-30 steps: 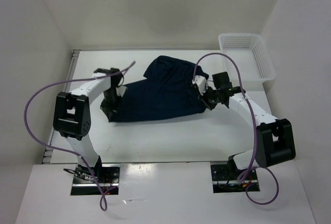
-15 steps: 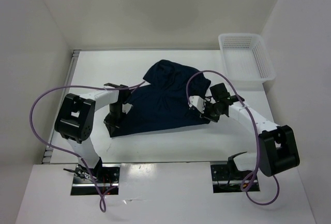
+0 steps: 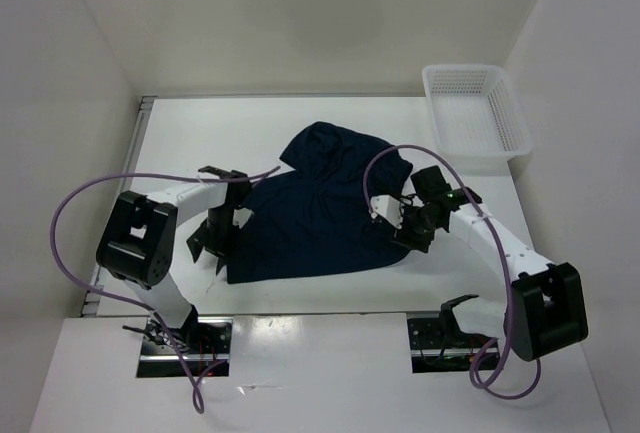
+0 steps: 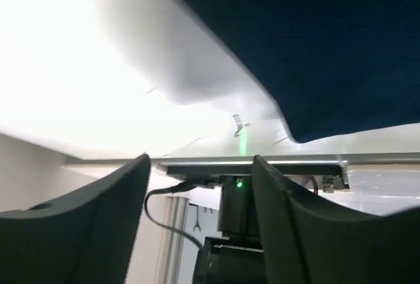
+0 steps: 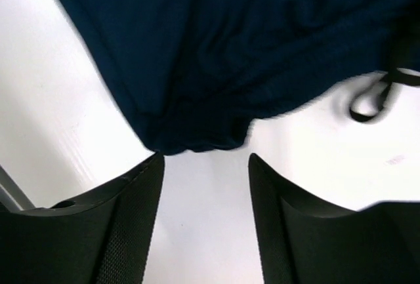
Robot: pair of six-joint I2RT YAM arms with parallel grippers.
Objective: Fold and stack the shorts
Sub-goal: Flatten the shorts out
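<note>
A: Nearest first. Left fingers (image 3: 208, 245)?
B: Spread wide, holding nothing. Low over the desk (image 3: 190, 138), just beside the near-left corner of the shorts (image 3: 310, 223). No contact with the cloth in the wrist view.
A: Right fingers (image 3: 400, 225)?
B: Wide apart too, empty. Moving at the near-right edge of the cloth, facing a gathered hem that looks like the waistband. Drawstring (image 5: 367, 103) loop loose on the desk off to one side.
A: Shorts themselves?
B: Mid-desk, between the two arms. Dark navy, fairly flat on the near side, rumpled and humped toward the far end. Judging by the ragged outline, not neatly folded yet.
A: Handling?
B: Soft, light, floppy. Probably no shape kept once lifted, so expect sag and drag. Nothing fragile, little slip risk. Hard to pinch a thin flat edge off the desk. Better to grab the thick gathered band on the right and the hem corner on the left. Lift both sides together and carry over evenly. Worth watching the drawstring for snags.
A: Farther back?
B: White mesh basket (image 3: 515, 118) at the far-right corner, well apart from the shorts.
</note>
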